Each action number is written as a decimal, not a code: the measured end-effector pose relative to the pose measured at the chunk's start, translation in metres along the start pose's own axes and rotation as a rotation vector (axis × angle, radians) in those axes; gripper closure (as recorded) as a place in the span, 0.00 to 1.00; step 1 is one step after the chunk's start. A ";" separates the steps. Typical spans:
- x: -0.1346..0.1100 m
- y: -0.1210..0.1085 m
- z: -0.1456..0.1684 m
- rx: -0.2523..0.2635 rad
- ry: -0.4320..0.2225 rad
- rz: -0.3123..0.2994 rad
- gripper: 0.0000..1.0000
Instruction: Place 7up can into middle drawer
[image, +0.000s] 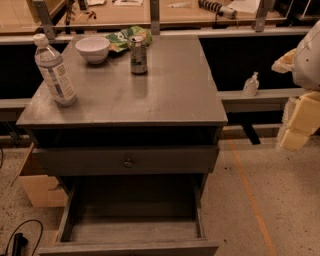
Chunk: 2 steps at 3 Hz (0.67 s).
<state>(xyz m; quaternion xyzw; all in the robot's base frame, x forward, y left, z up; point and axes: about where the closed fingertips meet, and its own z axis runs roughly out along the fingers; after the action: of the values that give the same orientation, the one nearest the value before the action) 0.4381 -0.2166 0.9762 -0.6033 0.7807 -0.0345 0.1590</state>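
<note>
The 7up can (138, 55) stands upright on the grey cabinet top (165, 95), toward the back middle. The middle drawer (135, 231) is pulled out at the bottom of the view, its flat grey floor bare. Above it is a shut drawer front with a small round knob (128, 162). My gripper (298, 122) hangs at the far right edge, off to the side of the cabinet, well apart from the can and holding nothing.
A clear water bottle (55, 70) stands at the top's left edge. A white bowl (93, 48) sits to the left of the can and a green bag (122, 37) behind it. A small pump bottle (250, 85) is on a ledge at the right. A cardboard box (40, 187) is at the lower left.
</note>
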 end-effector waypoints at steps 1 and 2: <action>0.000 0.000 0.000 0.000 0.000 0.000 0.00; -0.006 -0.004 -0.001 0.011 -0.042 0.020 0.00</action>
<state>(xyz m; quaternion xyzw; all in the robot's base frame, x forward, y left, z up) 0.4428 -0.2124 0.9790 -0.5951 0.7831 -0.0244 0.1790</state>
